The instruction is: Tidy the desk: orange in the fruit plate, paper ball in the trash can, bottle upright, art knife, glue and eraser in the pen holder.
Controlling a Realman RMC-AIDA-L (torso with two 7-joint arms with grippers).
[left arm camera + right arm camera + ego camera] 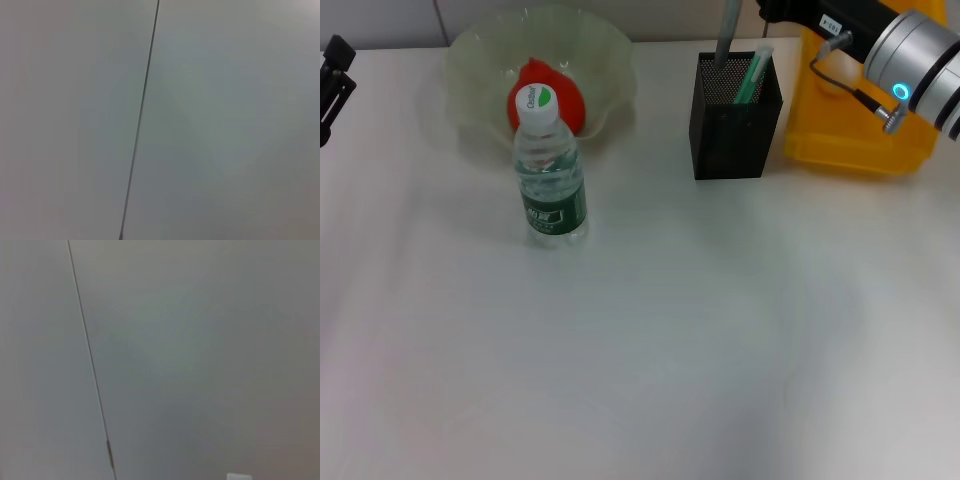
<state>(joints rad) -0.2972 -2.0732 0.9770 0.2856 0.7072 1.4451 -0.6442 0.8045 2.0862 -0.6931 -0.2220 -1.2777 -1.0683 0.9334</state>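
Note:
The orange (572, 98) lies in the pale green fruit plate (610, 50) at the back left. Just in front of the plate the bottle (550, 175) stands upright, white cap on top. The black mesh pen holder (734, 125) holds a green stick, and my right gripper holds a grey stick (727, 35) over it; I cannot tell which is the art knife or the glue. The yellow trash can (850, 125) stands right of the holder. The paper ball and the eraser are out of view. My right gripper (800, 15) hangs above the pen holder. My left gripper (332, 75) sits at the far left edge.
White desk surface stretches across the front and middle of the head view. Both wrist views show only a plain pale surface with one thin dark seam (142, 115) (90, 355).

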